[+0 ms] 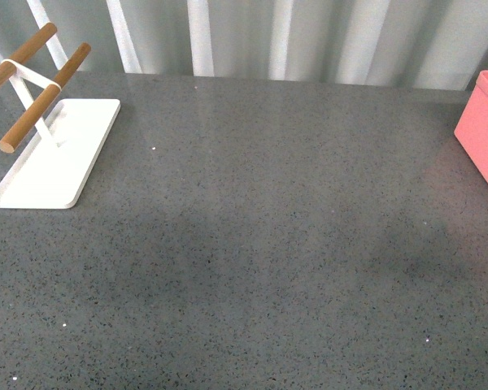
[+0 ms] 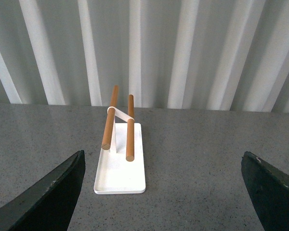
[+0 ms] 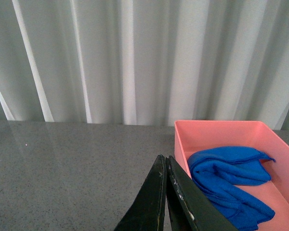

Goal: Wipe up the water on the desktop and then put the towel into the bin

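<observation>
Right gripper (image 3: 166, 166): its two dark fingers are pressed together with nothing between them, poised above the desktop just beside the bin; seen only in the right wrist view.
Left gripper (image 2: 161, 192): jaws spread wide and empty, one dark finger at each lower corner of the left wrist view, facing the white tray.
Desktop (image 1: 268, 227): dark grey stone-look surface, finely flecked with black and white, with faint soft shadows across the middle and a dull sheen toward the back; I cannot tell whether any water lies on it.
Towel (image 3: 231, 180): bright blue, crumpled in folds inside the bin, resting on its floor.
Bin (image 1: 484, 130): salmon-pink, straight-walled, at the desktop's far right edge, only partly within the front view.
White tray (image 1: 57, 154): flat, on the far left of the desktop, well apart from the bin.
Wooden rods (image 1: 45, 97): two, carried on a white bracket above the tray, slanting upward.
Room: pale grey-white curtain (image 1: 309, 36) in vertical folds hangs just behind the desktop's back edge.
</observation>
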Tool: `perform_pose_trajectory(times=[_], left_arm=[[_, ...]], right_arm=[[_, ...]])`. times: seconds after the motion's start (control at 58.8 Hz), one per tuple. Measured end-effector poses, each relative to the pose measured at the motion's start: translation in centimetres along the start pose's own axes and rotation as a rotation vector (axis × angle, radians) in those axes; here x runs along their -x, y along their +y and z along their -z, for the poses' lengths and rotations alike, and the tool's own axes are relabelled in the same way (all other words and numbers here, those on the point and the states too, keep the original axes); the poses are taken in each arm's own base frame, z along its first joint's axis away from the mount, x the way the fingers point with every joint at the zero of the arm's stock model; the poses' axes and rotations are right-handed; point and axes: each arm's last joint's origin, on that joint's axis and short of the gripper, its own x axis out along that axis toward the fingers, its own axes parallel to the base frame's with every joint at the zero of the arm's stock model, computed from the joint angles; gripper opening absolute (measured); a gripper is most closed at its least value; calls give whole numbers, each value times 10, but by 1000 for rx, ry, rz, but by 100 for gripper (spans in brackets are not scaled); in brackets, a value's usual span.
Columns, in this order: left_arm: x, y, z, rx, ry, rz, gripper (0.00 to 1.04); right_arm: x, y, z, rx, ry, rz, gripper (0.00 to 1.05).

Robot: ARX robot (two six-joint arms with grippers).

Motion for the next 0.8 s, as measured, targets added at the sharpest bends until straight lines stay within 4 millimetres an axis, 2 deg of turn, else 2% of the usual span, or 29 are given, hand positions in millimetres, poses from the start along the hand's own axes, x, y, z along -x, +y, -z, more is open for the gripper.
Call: perform_pose_trajectory(times=[0.153, 0.408, 0.595, 0.68, 0.799], left_arm=[[0, 0, 0, 0, 0, 0, 98], [0, 0, 0, 0, -1, 0, 98], [0, 0, 0, 0, -1, 0, 98], [0, 0, 0, 0, -1, 0, 98], [0, 0, 0, 0, -1, 0, 98]], right_arm=[[11, 0, 4, -3, 18, 4, 3], [12, 0, 3, -2, 6, 3, 4], [12, 0, 3, -3, 6, 3, 37], [12, 0, 3, -3, 6, 3, 58], [12, 0, 3, -3, 6, 3, 80]])
